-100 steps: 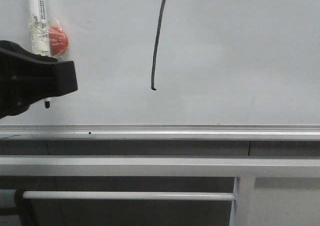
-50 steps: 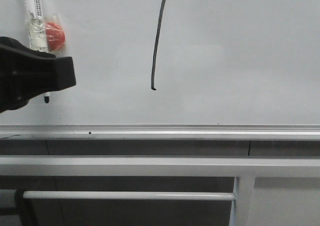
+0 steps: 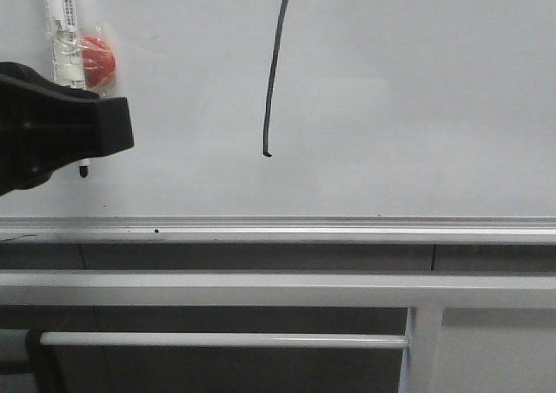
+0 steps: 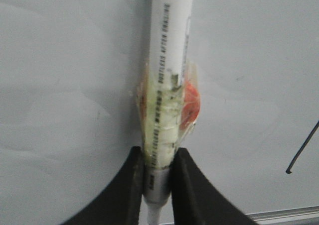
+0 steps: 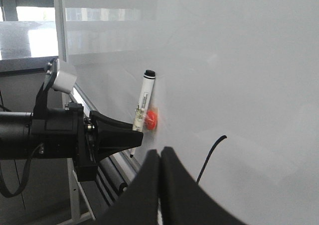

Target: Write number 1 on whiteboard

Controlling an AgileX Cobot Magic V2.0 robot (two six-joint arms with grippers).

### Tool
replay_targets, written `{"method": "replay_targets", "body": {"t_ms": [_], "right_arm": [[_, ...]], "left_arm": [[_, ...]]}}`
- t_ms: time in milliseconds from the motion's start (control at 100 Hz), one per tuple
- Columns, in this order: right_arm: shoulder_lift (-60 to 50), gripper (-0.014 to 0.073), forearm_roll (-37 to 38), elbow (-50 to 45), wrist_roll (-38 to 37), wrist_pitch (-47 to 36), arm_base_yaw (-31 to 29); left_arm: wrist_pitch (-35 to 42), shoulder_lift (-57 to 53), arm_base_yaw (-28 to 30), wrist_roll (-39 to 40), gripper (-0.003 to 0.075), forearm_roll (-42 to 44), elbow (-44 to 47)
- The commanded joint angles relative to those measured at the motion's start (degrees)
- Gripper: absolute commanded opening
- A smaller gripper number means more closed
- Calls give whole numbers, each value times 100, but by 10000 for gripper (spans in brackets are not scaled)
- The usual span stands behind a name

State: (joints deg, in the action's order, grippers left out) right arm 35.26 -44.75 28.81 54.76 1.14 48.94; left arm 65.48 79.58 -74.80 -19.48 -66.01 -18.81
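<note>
marker [image 4: 166, 85] pinched upright in the left gripper [image 4: 157, 185], well left of the number 1 [image 3: 271, 89] on the whiteboard [image 3: 417, 97], stroke apparently done; right gripper [image 5: 160, 185] closed, empty.

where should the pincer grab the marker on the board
Grip the marker on its lower barrel, just under the taped red disc, from the front. It hangs upright, tip down, on the whiteboard. The left pincer already clamps there.
</note>
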Motion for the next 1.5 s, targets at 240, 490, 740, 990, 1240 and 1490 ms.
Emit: {"method": "replay_targets", "body": {"t_ms": [240, 490, 740, 990, 1240, 1490], "right_arm": [[-15, -63, 24, 158, 53, -308, -23], [-15, -63, 24, 158, 53, -308, -23], [-15, -63, 24, 158, 53, -308, -23], [-15, -63, 33, 158, 53, -319, -23], [-15, -63, 33, 158, 53, -329, -23], [-15, -63, 33, 158, 53, -341, -23]], "left_arm": [[1098, -91, 29, 64, -15, 415, -127], [1131, -91, 29, 64, 193, 415, -127], [1143, -91, 29, 64, 251, 313, -127], [1221, -91, 18, 64, 296, 313, -127], [1384, -289, -290, -148, 298, 29, -115], [1384, -625, -691, -738, 298, -590, -115]]}}
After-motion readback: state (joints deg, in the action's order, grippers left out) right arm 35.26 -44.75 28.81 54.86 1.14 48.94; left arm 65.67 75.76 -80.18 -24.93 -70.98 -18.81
